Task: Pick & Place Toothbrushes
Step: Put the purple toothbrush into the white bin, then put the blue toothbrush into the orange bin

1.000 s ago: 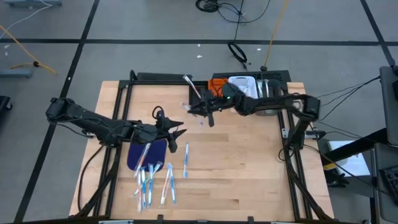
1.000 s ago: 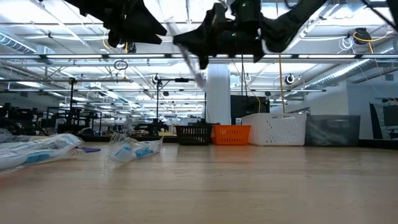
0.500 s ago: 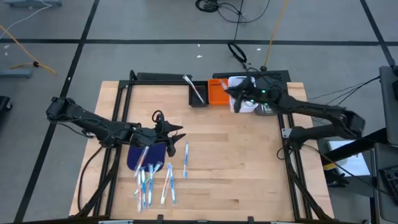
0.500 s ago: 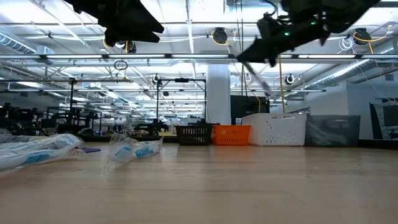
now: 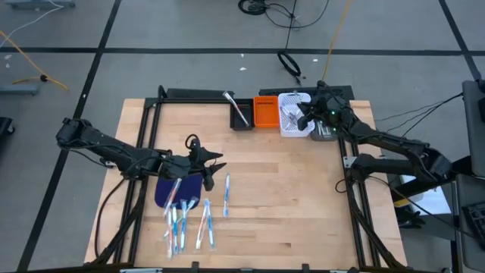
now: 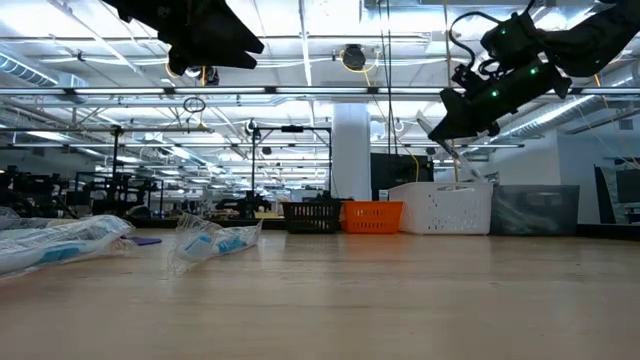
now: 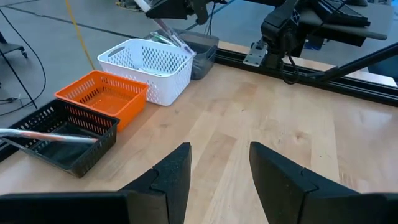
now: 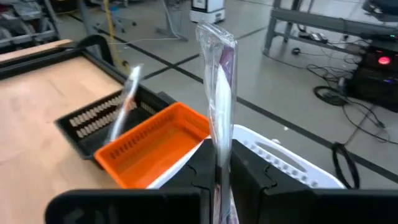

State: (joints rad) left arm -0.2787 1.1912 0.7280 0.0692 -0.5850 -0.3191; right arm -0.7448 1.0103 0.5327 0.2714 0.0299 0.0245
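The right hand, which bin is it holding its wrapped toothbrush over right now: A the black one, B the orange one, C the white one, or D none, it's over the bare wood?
C: in the high view the right hand is above the white bin, and its wrist view shows the wrapped toothbrush clamped upright with that bin's rim just beyond.

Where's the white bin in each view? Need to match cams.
High: white bin, back edge, right of the orange bin.
Low, right of centre, far.
Left wrist, beyond the orange bin.
Right wrist, behind the held toothbrush.
Landmark: the orange bin, adjacent everywhere.
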